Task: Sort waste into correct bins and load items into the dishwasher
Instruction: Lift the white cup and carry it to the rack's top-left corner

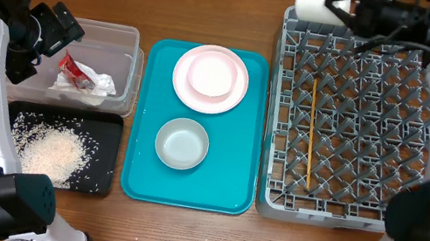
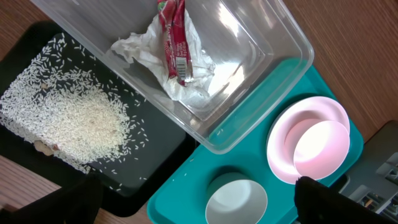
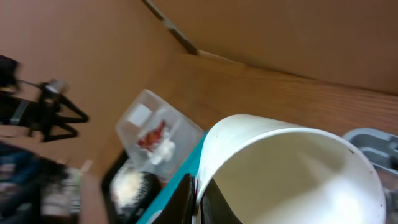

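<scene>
On the wooden desk point(image 1: 216, 14), the large square grey plastic dish rack point(image 1: 356, 128) holds thin wooden chopsticks point(image 1: 311, 133). The clear rectangular plastic tub point(image 1: 119, 37) contains a crumpled white paper napkin point(image 1: 90, 85) and a red-and-silver snack wrapper point(image 1: 73, 67). The right claw point(image 1: 344, 3) grips the small white cup point(image 1: 318, 0) over the rack's far-left corner. The left claw point(image 2: 199, 186) is spread wide by the tub.

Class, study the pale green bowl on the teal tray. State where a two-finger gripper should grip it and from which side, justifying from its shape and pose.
Grip the bowl by its rim, coming straight down from above, one finger inside and one outside the wall. It sits upright, mouth up and empty, with bare teal tray all around, so any rim section looks reachable.
</scene>
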